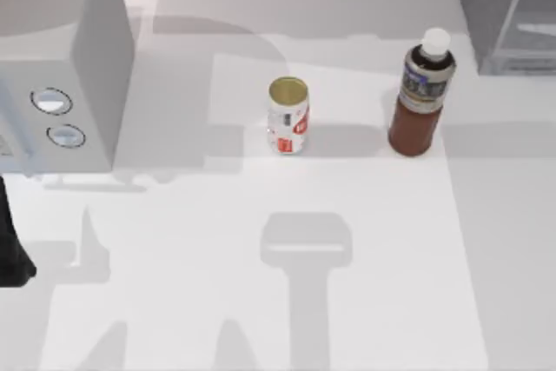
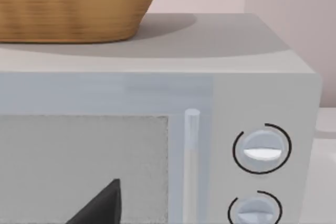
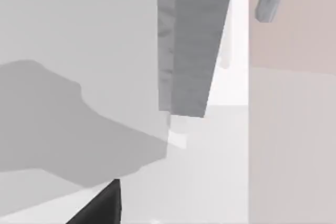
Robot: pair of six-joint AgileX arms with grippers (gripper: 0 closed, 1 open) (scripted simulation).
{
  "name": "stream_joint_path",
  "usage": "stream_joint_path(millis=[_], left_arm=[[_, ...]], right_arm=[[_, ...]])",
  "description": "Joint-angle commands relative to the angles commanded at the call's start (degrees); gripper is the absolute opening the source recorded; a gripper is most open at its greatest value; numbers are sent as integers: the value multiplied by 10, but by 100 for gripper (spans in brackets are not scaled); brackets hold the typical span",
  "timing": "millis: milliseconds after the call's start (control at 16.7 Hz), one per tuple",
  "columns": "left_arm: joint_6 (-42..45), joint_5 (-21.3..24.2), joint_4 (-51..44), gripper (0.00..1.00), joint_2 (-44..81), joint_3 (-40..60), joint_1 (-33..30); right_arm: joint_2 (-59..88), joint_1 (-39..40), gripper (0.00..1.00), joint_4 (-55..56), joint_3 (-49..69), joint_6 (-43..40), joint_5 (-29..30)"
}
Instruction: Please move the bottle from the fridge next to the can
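1. We start with our pincers. A dark part of our left arm (image 1: 13,254) shows at the table's left edge, in front of the light grey box with two knobs (image 1: 61,84). Whether our left gripper is released or clenched we cannot tell. Our right gripper's state we cannot tell either; its wrist view looks along the grey wall of the fridge (image 3: 191,45).

2. The bottle (image 1: 420,97) stands upright on the table (image 1: 261,301), to the right of the can (image 1: 287,115) and apart from it, with a clear gap of bare tabletop between them. It is already outside the fridge (image 1: 508,6), just in front of its lower left corner.

3. We judge the bottle moderately heavy, being largely full of reddish-brown liquid. It looks stiff, smooth and likely slippery. Being tall and slim, it should tip easily if nudged near the cap.

4. We would take hold around the labelled middle of the body, squeezing across its width. The narrow white cap gives less purchase.

5. The can, shorter and probably light, could slide if the bottle bumps it.

6. A wicker basket (image 2: 73,3) sits on top of the knobbed box, well away from the can.
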Motion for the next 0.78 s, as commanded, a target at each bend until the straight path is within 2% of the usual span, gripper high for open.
stream_joint_path(millis=[120,300,780], left_arm=[[0,0,0,100,0,0,0],[0,0,0,100,0,0,0],[0,0,0,100,0,0,0]], right_arm=[[53,-43,100,-5,16,-42,-20],[88,-72,100,-10,27,-62,-34],[89,-57,100,8,25,-43,-32]])
